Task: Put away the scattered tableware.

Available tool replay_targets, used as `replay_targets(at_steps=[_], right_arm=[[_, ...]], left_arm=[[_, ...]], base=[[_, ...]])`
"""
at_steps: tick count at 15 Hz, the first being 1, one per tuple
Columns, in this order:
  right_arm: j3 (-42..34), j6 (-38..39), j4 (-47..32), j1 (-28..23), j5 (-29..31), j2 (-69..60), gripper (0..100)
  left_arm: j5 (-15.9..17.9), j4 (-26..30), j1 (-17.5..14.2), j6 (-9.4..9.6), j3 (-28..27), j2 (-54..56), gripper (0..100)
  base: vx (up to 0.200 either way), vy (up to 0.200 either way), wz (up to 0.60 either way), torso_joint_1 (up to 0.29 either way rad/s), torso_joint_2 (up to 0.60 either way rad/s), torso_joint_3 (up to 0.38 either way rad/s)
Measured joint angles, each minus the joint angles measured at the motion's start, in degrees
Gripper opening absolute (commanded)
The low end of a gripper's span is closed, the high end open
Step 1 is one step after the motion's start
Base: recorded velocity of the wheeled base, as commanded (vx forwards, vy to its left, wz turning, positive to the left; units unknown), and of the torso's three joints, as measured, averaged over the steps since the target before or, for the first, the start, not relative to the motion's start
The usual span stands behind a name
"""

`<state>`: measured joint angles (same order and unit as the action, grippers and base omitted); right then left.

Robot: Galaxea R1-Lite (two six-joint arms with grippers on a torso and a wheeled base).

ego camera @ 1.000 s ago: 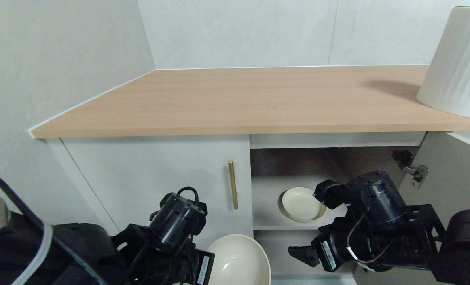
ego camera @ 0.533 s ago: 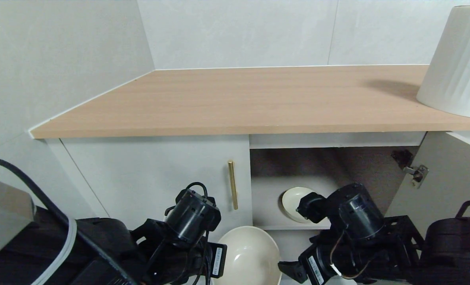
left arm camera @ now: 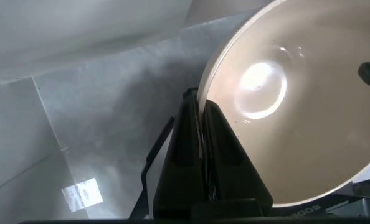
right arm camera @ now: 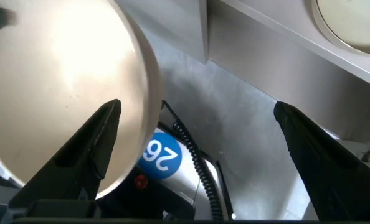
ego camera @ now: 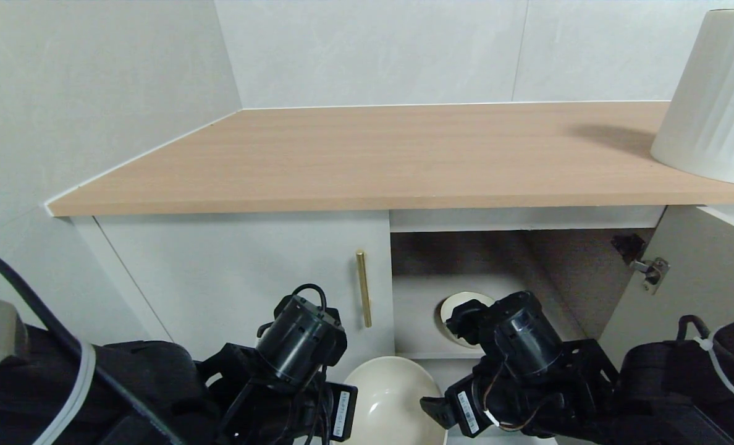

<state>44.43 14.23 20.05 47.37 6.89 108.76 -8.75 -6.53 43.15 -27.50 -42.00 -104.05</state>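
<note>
While the right arm's black wrist blocks most of it, a small, shallow cream dish point(ego camera: 459, 301) peeks out on the white cabinet shelf point(ego camera: 416, 315) inside the open compartment. Just its upper rim is clear from the head camera, and the right wrist view crops it at the frame edge too.

Down low sits the large, glossy cream bowl point(ego camera: 392, 395), in front of the cabinet and between the two arms, its lower part cut off by the picture's border. The left gripper point(left arm camera: 201, 115) has its jaws clamped tight on that bowl's rim, one finger inside and one outside.

The right gripper point(right arm camera: 196, 107) has its fingers spread wide with the bowl's right rim between them. It is right at the bowl's edge, and whether it touches is hard to say.

Up top, the light wooden worktop point(ego camera: 373, 154) carries a white ribbed shade-like object point(ego camera: 713, 105), cropped at the right. The closed white door's brass bar handle point(ego camera: 363, 287) stands next to the opening.
</note>
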Motion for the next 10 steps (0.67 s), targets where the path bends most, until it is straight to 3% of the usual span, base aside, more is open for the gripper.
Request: replay_targets(at_steps=[1, 10], right_arm=[[0.00, -0.02, 0.02, 0.00, 0.22, 0.20, 0], [-0.11, 0.06, 0.33, 0.00, 0.04, 0.88, 0]], left_arm=[[0.00, 0.11, 0.00, 0.00, 0.02, 0.00, 0], [0.27, -0.17, 0.01, 0.00, 0.07, 0.02, 0]], base=[[0.000, 0.000, 0.00, 0.000, 0.00, 0.000], [0.000, 0.000, 0.00, 0.000, 0.00, 0.000]])
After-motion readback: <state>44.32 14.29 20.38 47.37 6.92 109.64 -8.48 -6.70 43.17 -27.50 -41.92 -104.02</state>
